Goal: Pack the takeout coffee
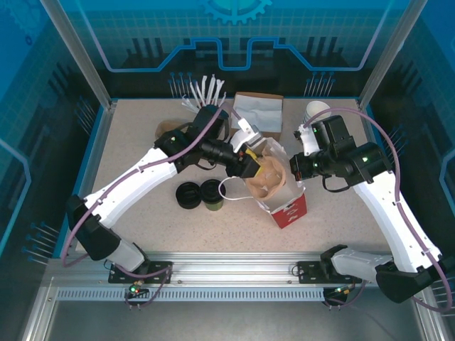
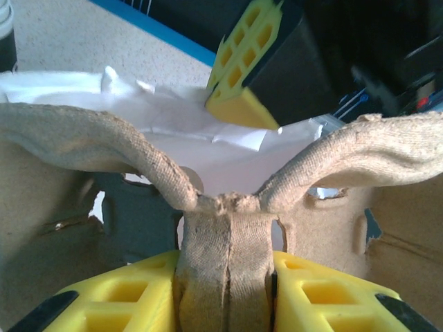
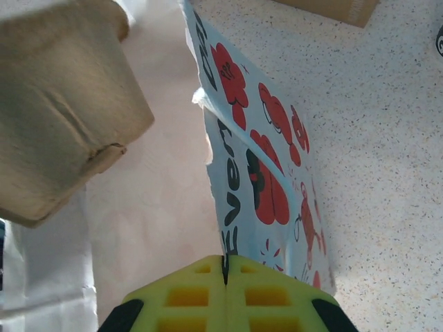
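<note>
The coffee cup point(image 1: 212, 196) stands upright on the counter point(image 1: 341, 220), lid on, just left of the paper bag point(image 1: 288, 209). A low stack of black lids point(image 1: 188, 194) sits on the far side of the cup from the bag, close against it. The bag's white loop handle point(image 1: 226, 189) hangs out toward the cup.

The bag stands upright with its mouth open, white with red flowers and black lettering. A brown pulp drink carrier point(image 1: 266, 181) fills that mouth. The left jaws are clamped on the carrier's raised centre ridge, and the carrier's two arms spread away from them. The right jaws are closed on the bag's right-hand rim, pinching the paper edge between the yellow pads.

Behind the bag is a cardboard box point(image 1: 257, 114) with white paper in it. A stack of lidless white-rimmed cups point(image 1: 318, 110) stands behind the bag to the right. A bunch of thin white sticks point(image 1: 202, 91) stands behind it to the left, too small to tell what they are.

The counter is speckled beige with a blue border, and an aluminium rail point(image 1: 234, 266) runs along its near edge. Metal posts point(image 1: 78, 50) and blue-lit panels point(image 1: 234, 35) close it in.
</note>
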`<state>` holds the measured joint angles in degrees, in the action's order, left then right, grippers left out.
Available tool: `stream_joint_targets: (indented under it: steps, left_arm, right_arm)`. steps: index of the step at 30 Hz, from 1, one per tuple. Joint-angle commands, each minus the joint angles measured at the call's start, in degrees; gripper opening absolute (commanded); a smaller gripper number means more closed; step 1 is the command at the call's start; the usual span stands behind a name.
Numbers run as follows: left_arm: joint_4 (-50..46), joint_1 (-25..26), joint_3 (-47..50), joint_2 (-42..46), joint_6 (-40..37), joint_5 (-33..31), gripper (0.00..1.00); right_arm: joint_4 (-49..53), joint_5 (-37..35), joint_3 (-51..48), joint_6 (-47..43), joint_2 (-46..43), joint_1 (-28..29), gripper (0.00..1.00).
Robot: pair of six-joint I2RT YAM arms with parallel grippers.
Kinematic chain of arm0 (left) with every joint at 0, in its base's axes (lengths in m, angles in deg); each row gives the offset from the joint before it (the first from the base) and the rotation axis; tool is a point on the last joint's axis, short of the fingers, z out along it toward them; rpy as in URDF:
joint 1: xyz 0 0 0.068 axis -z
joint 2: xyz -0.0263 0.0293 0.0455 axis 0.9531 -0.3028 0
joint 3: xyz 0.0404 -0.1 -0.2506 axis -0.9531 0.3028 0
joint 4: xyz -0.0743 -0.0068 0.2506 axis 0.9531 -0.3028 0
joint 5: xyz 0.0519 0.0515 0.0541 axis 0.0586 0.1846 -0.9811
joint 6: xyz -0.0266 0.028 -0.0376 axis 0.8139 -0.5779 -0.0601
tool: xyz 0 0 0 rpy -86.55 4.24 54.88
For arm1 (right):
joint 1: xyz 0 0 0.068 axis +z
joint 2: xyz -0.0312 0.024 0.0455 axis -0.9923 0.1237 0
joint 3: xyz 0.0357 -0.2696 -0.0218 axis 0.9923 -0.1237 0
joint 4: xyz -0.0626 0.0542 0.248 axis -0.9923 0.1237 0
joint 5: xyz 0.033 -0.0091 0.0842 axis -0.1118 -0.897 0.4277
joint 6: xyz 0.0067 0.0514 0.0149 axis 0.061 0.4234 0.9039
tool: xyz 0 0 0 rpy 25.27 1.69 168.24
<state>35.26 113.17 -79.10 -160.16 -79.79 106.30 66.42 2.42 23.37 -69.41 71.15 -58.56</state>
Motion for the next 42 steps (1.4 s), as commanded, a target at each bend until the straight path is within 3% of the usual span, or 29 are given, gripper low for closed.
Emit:
stream_joint_targets:
  steps: [1,21,42]
  left_arm:
    - [-3.3,0.2,-2.1,-1.3,-4.0,1.4,0.34]
    - [-0.4,1.2,-0.6,-6.8,-6.5,-3.4,0.33]
    - [-0.8,4.3,-0.7,-10.0,-12.8,-14.1,0.33]
  right_arm:
    - [-0.9,1.4,-0.3,1.0,-0.9,0.1,0.0]
    - [-1.9,6.4,-2.8,2.8,-2.0,0.0,0.0]
    - [-3.3,7.8,-4.4,6.1,-2.8,-0.2,0.0]
